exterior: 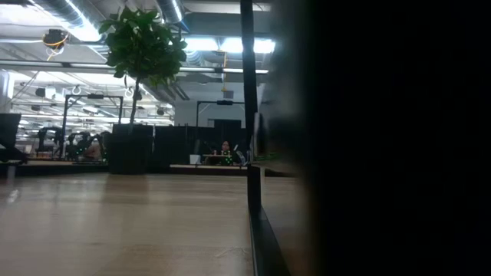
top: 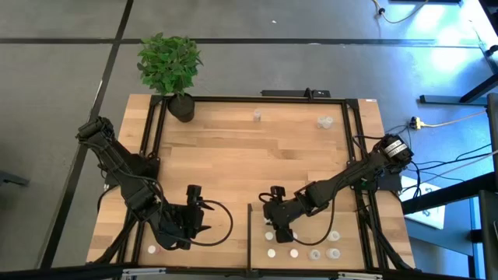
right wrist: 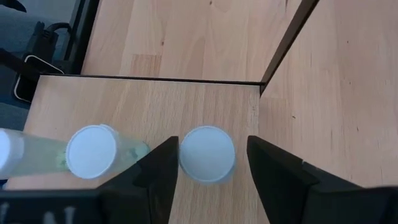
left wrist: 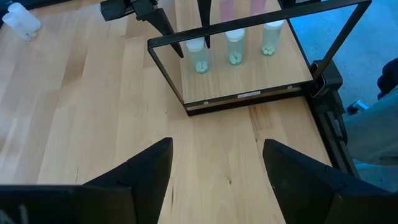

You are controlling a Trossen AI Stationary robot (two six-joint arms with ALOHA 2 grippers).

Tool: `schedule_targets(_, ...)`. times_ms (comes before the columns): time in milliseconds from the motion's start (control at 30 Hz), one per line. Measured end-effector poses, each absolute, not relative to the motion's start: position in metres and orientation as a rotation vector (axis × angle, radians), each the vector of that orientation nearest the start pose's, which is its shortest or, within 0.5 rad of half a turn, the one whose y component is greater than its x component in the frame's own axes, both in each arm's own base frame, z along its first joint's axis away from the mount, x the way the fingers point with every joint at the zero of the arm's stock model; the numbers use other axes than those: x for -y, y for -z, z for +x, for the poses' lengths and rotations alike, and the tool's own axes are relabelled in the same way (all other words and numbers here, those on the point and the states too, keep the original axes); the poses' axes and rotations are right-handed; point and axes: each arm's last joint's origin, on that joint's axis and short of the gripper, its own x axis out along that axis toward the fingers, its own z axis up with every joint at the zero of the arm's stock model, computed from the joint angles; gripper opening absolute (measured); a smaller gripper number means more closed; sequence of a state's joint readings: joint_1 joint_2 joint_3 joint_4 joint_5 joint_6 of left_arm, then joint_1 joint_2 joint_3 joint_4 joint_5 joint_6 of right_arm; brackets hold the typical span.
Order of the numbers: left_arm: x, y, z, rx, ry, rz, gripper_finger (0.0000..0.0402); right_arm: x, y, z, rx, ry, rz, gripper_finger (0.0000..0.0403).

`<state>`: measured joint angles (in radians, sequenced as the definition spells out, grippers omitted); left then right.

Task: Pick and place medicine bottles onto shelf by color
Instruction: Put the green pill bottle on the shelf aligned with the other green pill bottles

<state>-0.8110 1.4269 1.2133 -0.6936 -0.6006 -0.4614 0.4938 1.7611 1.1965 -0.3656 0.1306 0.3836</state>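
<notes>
While the shelf fills: we read the right arm as the one at work, the left arm as waiting.
Right gripper [right wrist: 208, 163]: spread, its fingers standing on either side of a white-capped bottle [right wrist: 207, 154] without clearly pressing it — in the overhead view the gripper [top: 278, 225] hangs over the shelf's left end.
Key relation: the bottle stands upright directly between the fingers, its long axis vertical, cap facing the wrist camera; we judge the next move to be straight up or straight down, not sideways.
Neighbour: a second white-capped bottle [right wrist: 91, 152] stands just beside it, close to one finger — a sideways drift could knock it.
Shelf [top: 342, 257]: the pale panel at the table's front right corner, carrying several upright bottles in rows.
Left gripper [left wrist: 217, 165]: spread and empty, over the front left part of the table [top: 233, 148].
Strays: one bottle [top: 152, 250] by the table's front left corner, nearest the left arm; three more, one near the middle [top: 257, 116] of the back edge and two side by side towards its right [top: 325, 122], far from both arms.
Potted plant [top: 171, 66]: back left corner, clear of the work.
</notes>
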Motion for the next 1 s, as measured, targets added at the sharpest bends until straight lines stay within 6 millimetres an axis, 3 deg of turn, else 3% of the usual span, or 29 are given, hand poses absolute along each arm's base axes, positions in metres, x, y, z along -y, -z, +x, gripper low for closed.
schedule_targets(533,0.1991,-0.2989,0.2118,-0.713,0.031,0.152,0.0241,-0.165,-0.2085,0.3266,-0.923,-0.15,0.08,0.0193)
schedule_targets(733,0.1989,-0.2987,0.2116,-0.715,0.03,0.155,0.0241,-0.1679,-0.2084,0.3252,-0.962,-0.251,0.127,0.0193)
schedule_targets(1000,0.1986,-0.2983,0.2112,-0.72,0.029,0.16,0.0241,-0.167,-0.2085,0.3256,-0.963,-0.258,0.127,0.0193)
